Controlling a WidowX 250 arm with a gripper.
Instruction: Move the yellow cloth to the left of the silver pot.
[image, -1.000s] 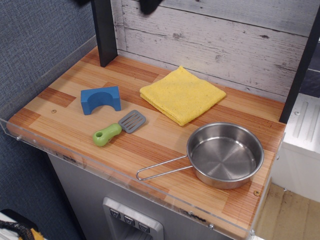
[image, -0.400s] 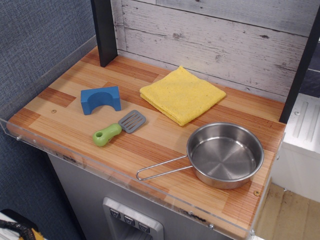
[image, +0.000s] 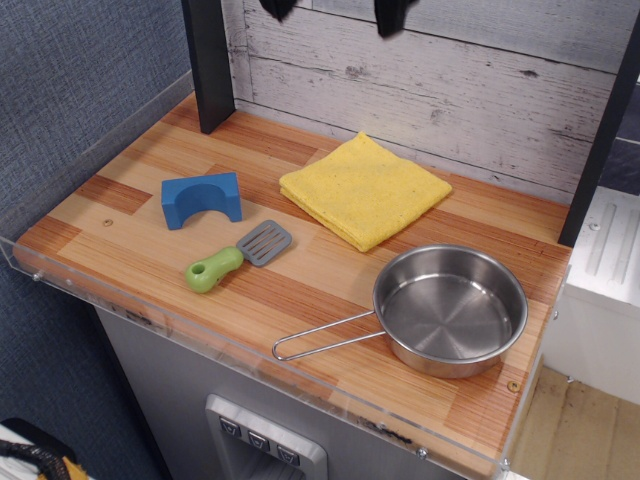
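Note:
The yellow cloth (image: 364, 190) lies folded flat on the wooden counter near the back wall. The silver pot (image: 450, 309) stands empty at the front right, below and to the right of the cloth, with its wire handle (image: 324, 344) pointing left towards the front edge. My gripper (image: 335, 10) shows only as two dark fingertips (image: 392, 15) at the top edge of the view, high above the cloth. They stand wide apart with nothing between them.
A blue arch-shaped block (image: 202, 199) sits on the left of the counter. A small grey spatula with a green handle (image: 238, 256) lies in front of it. A black post (image: 209, 62) stands at the back left. A clear rim (image: 250, 355) edges the counter.
The gripper's tips left the view half a second ago and have come back down into the top edge, now spread apart above the cloth. Nothing on the counter has moved.

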